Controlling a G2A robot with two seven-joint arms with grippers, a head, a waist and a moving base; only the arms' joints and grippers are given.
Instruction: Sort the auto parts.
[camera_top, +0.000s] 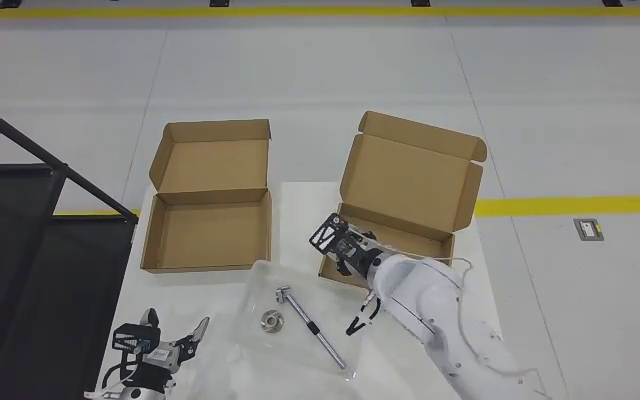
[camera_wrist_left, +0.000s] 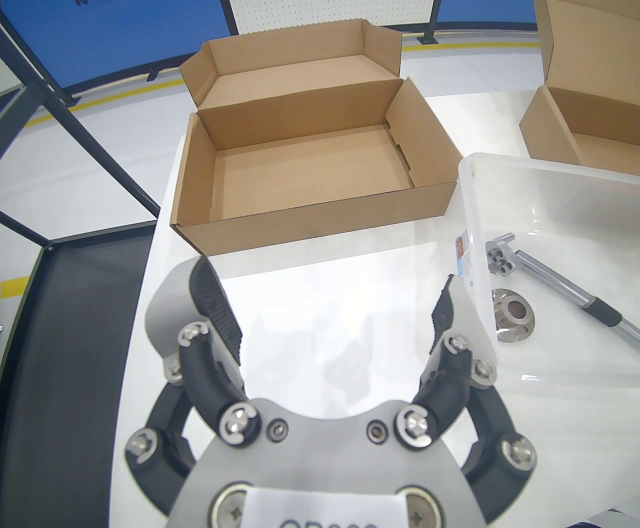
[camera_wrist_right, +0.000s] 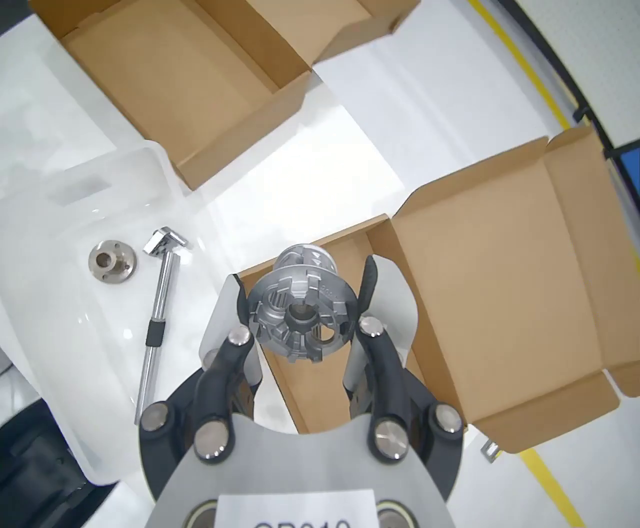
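A white table (camera_top: 300, 220) carries everything. At its far side stand two open cardboard boxes with their lids folded back: the left box (camera_top: 205, 235), its floor bare, and the right box (camera_top: 408, 180), set at a slight angle and well apart from the first. Nearer the robot, between and in front of the boxes, sits a clear plastic bin (camera_wrist_left: 550, 190). The right hand (camera_wrist_right: 305, 280) hangs over the near corner of the right box, on the side facing the bin, and is clenched on a grey toothed hub (camera_wrist_right: 300, 312), held by its rim between the two fingers above the box's floor and front wall. The left hand (camera_wrist_left: 325, 272) is released, fingers spread wide with nothing between them, well above bare table at the near left, just beside the bin's outer wall. Inside the bin lies a long chrome rod (camera_top: 312, 330) with a square block at one end and a dark band along its shaft, and just beside its block end rests a small round metal flange (camera_top: 270, 320) with a centre bore.
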